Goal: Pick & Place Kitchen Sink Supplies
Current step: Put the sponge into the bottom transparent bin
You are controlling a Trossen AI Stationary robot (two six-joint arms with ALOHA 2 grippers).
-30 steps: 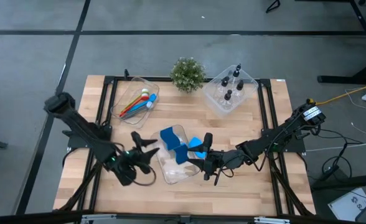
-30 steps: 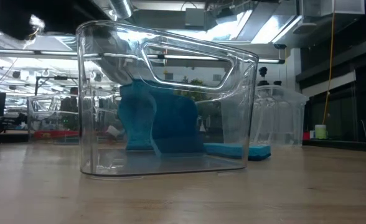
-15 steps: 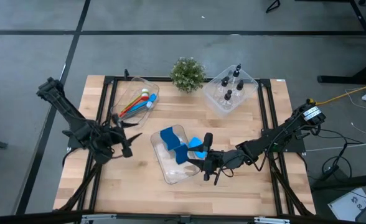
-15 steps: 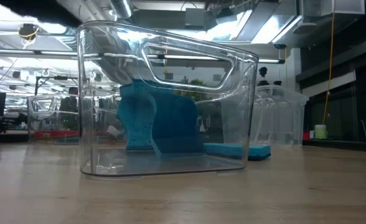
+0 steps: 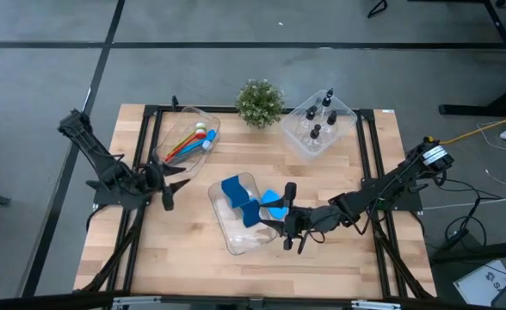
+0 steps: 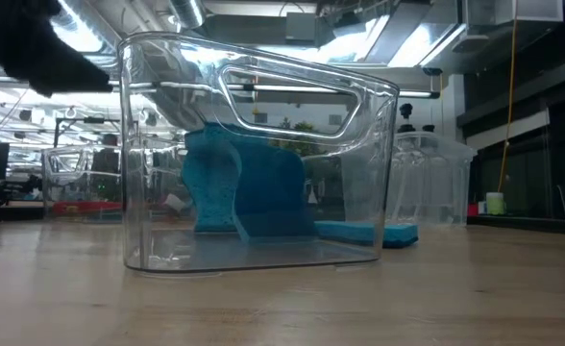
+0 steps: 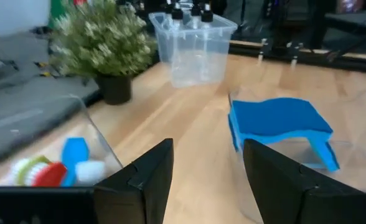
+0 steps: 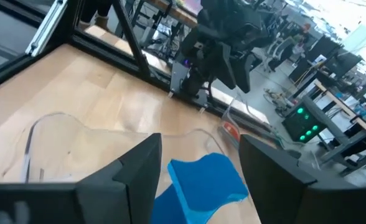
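Beside the middle bin (image 5: 236,215) on the table (image 5: 356,258), a soft, light blue sponge (image 5: 274,205) lies ready for an edge pinch; right gripper (image 5: 288,231) and left gripper (image 5: 169,183) hang with jaws released.

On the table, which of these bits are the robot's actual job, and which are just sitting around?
Part of the job:
- blue sponge pieces, in and beside the middle bin
- brushes in the left bin
- black-capped bottles in the right bin
- the clear bins themselves

Just lying about:
- potted plant
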